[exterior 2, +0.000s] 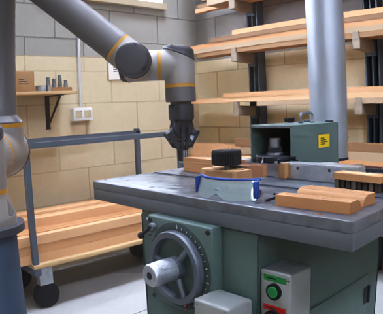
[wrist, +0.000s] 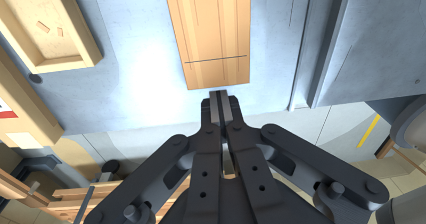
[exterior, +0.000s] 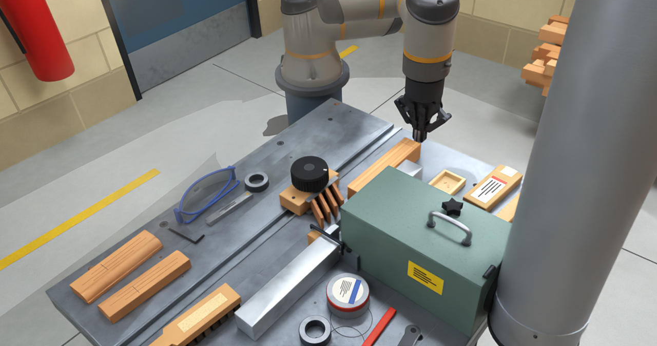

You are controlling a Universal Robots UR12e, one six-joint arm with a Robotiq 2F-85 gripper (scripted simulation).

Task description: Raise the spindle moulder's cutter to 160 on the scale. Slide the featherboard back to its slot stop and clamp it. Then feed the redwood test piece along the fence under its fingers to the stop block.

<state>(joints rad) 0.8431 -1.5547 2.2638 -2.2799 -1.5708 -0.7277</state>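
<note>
On the far half of the moulder table the redwood test piece lies along the fence. Its near end reaches the green cutter hood. The featherboard sits in the table slot beside the piece, under a black clamp knob. Its fingers point toward the hood. My gripper hangs just behind the far end of the test piece, low to the table. It is closed and empty. The height handwheel is on the machine front.
The far table edge lies just behind my gripper. A small wooden tray and a labelled box lie behind the fence. Safety glasses, a spacer ring, spare wood blocks and the outfeed fence bar fill the near table.
</note>
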